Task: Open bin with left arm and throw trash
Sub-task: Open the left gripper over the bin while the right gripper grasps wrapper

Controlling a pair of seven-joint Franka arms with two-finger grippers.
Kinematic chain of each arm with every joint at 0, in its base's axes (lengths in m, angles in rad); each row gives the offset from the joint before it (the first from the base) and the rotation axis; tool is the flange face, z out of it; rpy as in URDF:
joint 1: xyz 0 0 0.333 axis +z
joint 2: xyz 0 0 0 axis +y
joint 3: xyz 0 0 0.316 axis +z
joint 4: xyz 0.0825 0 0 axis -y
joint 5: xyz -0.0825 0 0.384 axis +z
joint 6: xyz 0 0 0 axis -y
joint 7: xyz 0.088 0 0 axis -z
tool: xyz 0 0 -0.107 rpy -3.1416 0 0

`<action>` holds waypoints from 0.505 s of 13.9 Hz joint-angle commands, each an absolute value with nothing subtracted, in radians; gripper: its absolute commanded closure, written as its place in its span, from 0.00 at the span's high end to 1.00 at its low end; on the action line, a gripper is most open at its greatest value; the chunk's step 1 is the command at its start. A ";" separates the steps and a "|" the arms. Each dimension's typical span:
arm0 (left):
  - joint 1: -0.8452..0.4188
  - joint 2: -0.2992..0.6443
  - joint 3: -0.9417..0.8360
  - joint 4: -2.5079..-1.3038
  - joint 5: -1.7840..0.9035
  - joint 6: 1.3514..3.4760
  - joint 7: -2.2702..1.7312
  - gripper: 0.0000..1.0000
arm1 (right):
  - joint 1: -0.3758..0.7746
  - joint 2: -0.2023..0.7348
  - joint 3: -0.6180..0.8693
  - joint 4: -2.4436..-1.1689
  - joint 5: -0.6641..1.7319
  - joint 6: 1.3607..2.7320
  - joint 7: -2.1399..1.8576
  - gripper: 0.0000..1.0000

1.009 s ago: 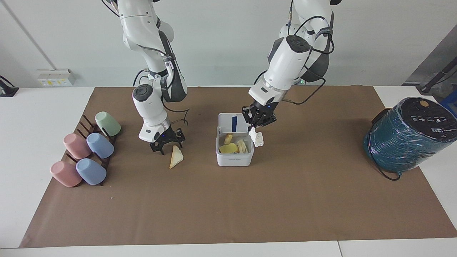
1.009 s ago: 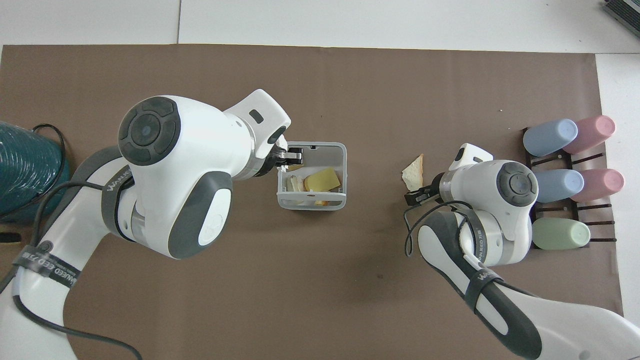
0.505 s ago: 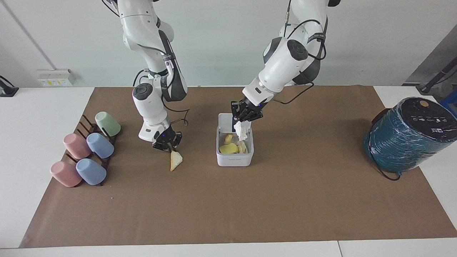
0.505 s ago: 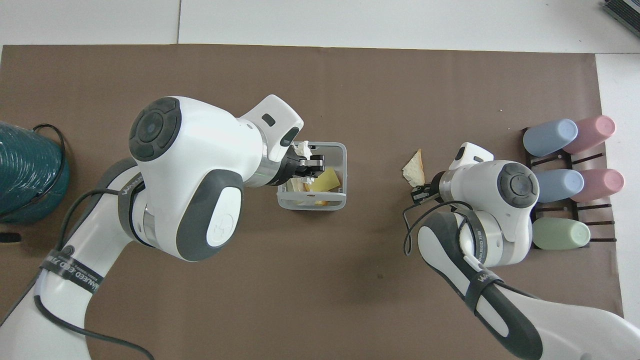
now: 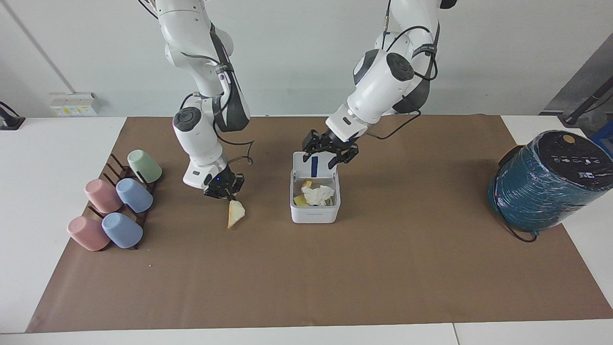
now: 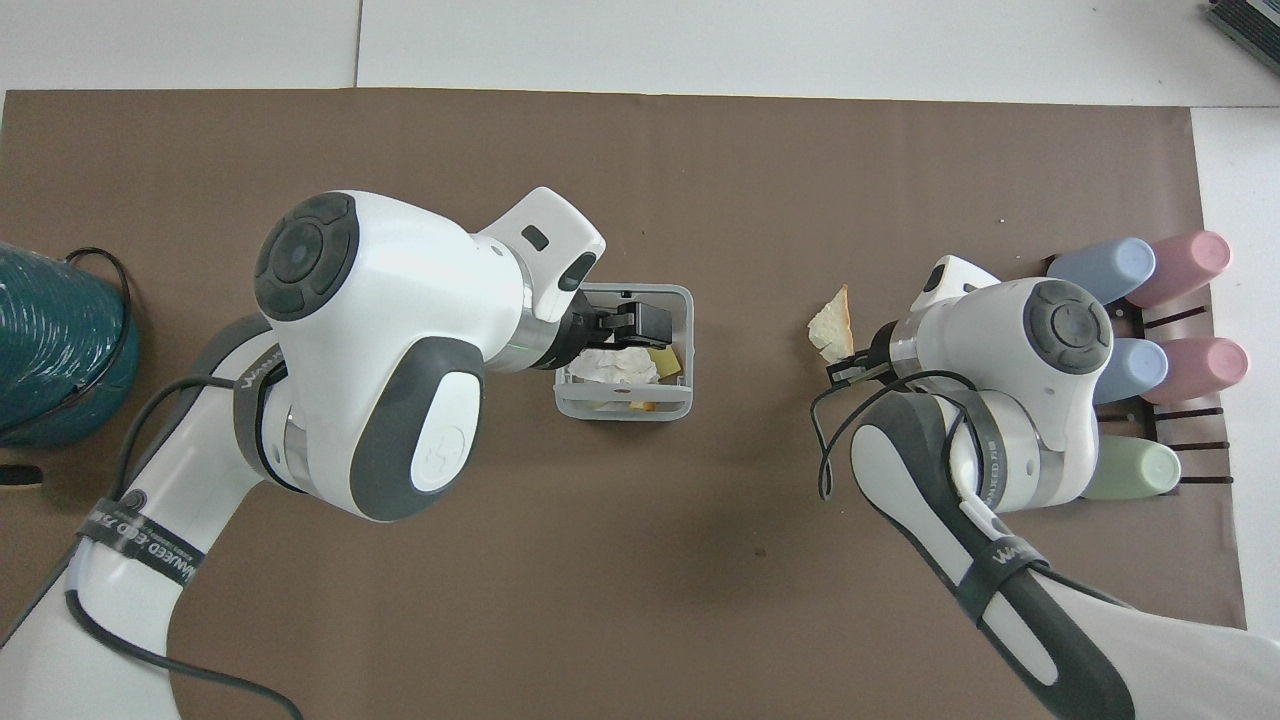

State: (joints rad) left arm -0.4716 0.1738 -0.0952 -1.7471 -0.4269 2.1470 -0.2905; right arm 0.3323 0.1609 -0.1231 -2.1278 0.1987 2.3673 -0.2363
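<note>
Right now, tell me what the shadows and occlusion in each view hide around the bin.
Facing view: even light with soft shadows, so the bin and its paper wad show plainly, with the left end effector open above. Overhead view: the left arm covers one edge of the bin.

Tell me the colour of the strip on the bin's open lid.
Blue, on the white lid of the bin; clearest in the facing view.

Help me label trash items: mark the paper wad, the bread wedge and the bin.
paper wad [image 5: 317, 194], facing view, its crumpled middle inside the bin.
bread wedge [image 5: 235, 213], facing view, its tan face.
bin [image 5: 314, 215], facing view, its front wall.
</note>
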 commanded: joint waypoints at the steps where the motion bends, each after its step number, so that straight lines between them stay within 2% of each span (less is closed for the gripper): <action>1: -0.465 0.169 -0.083 -1.747 -0.286 2.117 -0.276 1.00 | 0.319 0.129 -0.117 -2.018 0.173 2.208 -0.119 0.00; 5: -0.391 0.131 -0.081 -1.796 -0.053 2.108 -0.275 1.00 | 0.334 0.118 -0.092 -1.829 0.170 1.961 -0.099 0.00; 7: -0.326 0.089 -0.081 -1.836 -0.034 2.088 -0.270 1.00 | 0.340 0.118 -0.058 -1.798 0.179 1.922 -0.236 0.00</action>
State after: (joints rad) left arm -0.3817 0.1581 -0.0772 -1.7695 -0.0663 2.1118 -0.2883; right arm 0.3383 0.1072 -0.0842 -1.8313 0.1971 1.9518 -0.1598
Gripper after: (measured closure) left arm 0.000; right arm 0.916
